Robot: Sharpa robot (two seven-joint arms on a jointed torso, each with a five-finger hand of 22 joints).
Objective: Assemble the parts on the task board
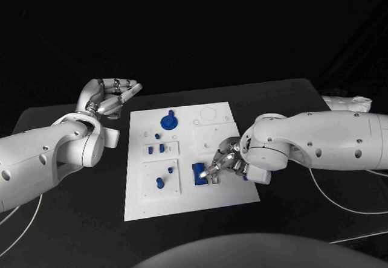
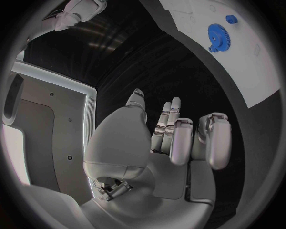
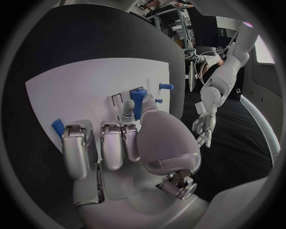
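Right hand (image 1: 225, 164): fingers curled down on a blue block (image 1: 199, 173), near right of the task board (image 1: 223, 196).
Left hand (image 1: 112, 95): empty, loosely curled, beyond the board's far-left corner.
Gear (image 1: 168, 121): blue, toothed, far end.

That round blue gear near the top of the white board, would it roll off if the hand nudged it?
Probably not: the blue gear lies flat on the task board, so it would likelier slide. It looks like stiff plastic, probably light. Its toothed rim should give fingers some grip.
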